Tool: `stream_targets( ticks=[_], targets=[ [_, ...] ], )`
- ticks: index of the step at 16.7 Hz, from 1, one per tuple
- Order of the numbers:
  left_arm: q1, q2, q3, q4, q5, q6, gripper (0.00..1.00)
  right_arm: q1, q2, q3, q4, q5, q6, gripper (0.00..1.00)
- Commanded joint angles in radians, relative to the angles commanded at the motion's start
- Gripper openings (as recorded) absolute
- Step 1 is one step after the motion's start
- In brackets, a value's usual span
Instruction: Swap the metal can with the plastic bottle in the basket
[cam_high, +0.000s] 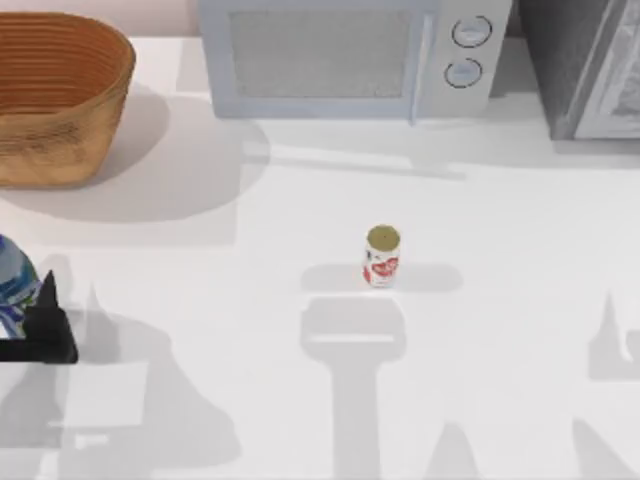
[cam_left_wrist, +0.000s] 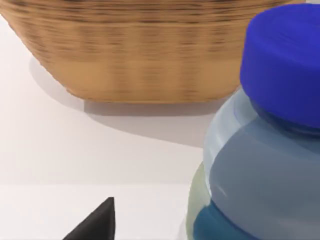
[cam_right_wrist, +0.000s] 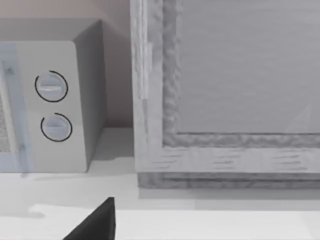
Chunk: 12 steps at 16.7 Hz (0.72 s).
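The metal can (cam_high: 382, 258), white and red with a gold top, stands upright near the table's middle. At the back left sits the tan wicker basket (cam_high: 60, 130), whose ribbed wall (cam_left_wrist: 140, 60) rises just beyond the bottle in the left wrist view. The plastic bottle (cam_high: 10, 282), blue-capped (cam_left_wrist: 260, 165), stands on the table at the far left edge, in front of the basket. My left gripper (cam_high: 22, 305) is open around it; one black finger (cam_left_wrist: 100, 225) stands clear of the bottle's side. My right gripper's black finger (cam_right_wrist: 97, 222) points toward the back right, well off centre.
A white microwave (cam_high: 350, 55) stands at the back centre, its two dials (cam_right_wrist: 52, 107) in the right wrist view. A grey cabinet (cam_high: 590, 70) fills the back right corner. Arm shadows lie across the front of the table.
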<state>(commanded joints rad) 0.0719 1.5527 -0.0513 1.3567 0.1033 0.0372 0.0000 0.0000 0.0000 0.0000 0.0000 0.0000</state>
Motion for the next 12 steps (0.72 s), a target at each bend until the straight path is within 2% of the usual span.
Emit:
stream_targets(
  ticks=[12],
  targets=[
    [-0.02,0.232,0.085,0.103,-0.017,-0.006,1.0,0.0,0.0,0.0,0.0,0.0,0.0,1.0]
  ],
)
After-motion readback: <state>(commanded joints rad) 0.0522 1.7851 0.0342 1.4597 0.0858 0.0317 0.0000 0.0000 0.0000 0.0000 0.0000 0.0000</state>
